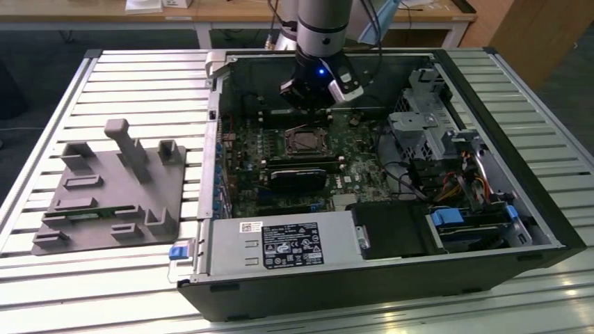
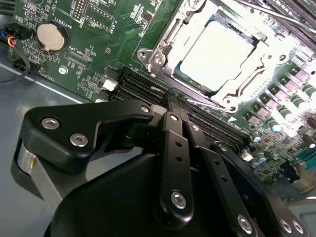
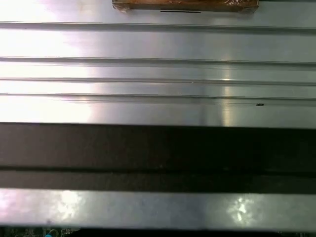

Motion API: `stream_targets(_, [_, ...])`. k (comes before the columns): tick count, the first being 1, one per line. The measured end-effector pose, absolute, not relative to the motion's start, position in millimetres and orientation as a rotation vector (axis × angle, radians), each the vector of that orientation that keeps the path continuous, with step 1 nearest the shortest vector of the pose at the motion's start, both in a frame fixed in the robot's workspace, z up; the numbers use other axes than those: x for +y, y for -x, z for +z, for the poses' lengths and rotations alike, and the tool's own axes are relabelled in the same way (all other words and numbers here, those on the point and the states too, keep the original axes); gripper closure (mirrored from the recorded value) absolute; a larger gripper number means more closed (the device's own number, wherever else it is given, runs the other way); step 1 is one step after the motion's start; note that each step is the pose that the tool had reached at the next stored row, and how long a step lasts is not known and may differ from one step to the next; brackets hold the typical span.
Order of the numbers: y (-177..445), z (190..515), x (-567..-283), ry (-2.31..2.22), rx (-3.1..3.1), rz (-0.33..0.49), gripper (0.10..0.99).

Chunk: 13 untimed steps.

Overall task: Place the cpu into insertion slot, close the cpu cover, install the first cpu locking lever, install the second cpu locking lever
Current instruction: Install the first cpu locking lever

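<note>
The cpu [image 2: 217,53] lies flat in the insertion slot [image 1: 302,142] on the green board, its top glaring pale in the second wrist view. The silvery cpu cover [image 2: 165,47] frames it and looks lowered around it. A thin metal lever rod [image 2: 279,16] runs along the socket's far side; whether it is latched I cannot tell. My gripper [image 2: 177,101] hovers off the socket's edge over the black memory slots, its black fingers [image 2: 173,143] pressed together and holding nothing. In the exterior view the gripper [image 1: 311,110] hangs just behind the socket inside the open case.
The open computer case [image 1: 547,229] lies on a slatted aluminium table [image 1: 139,83]. A black heatsink [image 1: 299,174], drive cage [image 1: 422,132], cables and power supply [image 1: 278,247] crowd the board. A grey fixture [image 1: 111,188] sits at the exterior view's left. A coin battery [image 2: 51,36] is nearby.
</note>
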<state>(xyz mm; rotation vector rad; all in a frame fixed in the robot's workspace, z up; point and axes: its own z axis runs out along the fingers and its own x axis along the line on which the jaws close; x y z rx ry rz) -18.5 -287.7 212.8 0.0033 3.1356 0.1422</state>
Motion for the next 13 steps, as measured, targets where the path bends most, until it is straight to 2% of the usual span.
stream_targets(13, [15.5, 202.6, -287.7, -0.003, 3.136, 0.132, 0.98])
